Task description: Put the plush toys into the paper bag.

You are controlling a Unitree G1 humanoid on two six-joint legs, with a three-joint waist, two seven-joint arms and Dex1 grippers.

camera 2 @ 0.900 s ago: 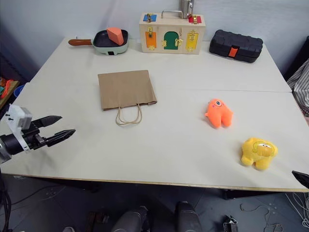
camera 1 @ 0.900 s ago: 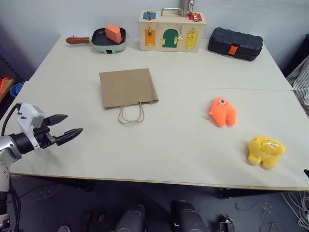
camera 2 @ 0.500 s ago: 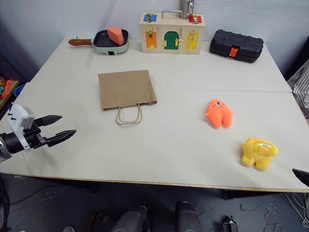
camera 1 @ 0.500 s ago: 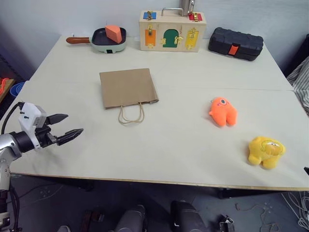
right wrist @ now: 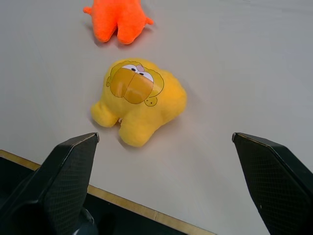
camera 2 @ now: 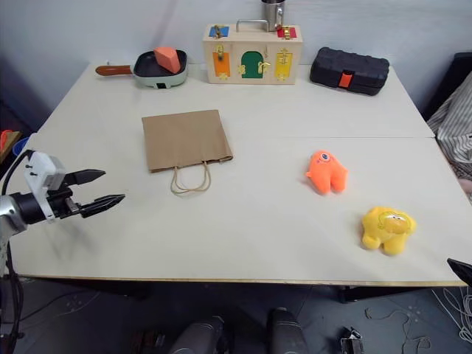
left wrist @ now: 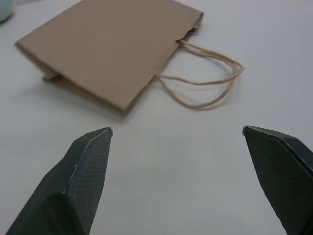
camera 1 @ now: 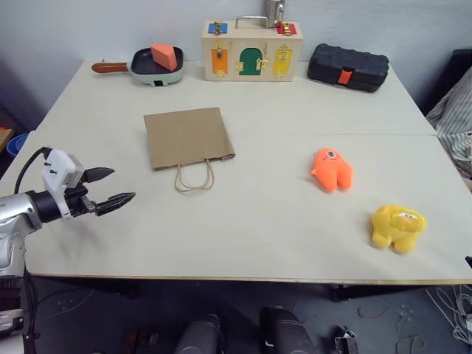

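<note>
Paper bag point(camera 1: 188, 137) lay flat mid-table, handles toward near edge. Orange plush point(camera 1: 331, 169) sat well right of it; yellow plush point(camera 1: 397, 227) nearer, by front right corner. Left gripper point(camera 1: 108, 189) hovered over table's near left part, jaws wide, nothing held. Right gripper point(right wrist: 166, 139) likewise spread, empty, aimed at yellow plush from off the table edge.

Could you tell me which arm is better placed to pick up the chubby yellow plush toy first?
The right: its open gripper faces the chubby yellow plush toy near the table's right front edge, while the left gripper hovers open near the flat brown paper bag.
</note>
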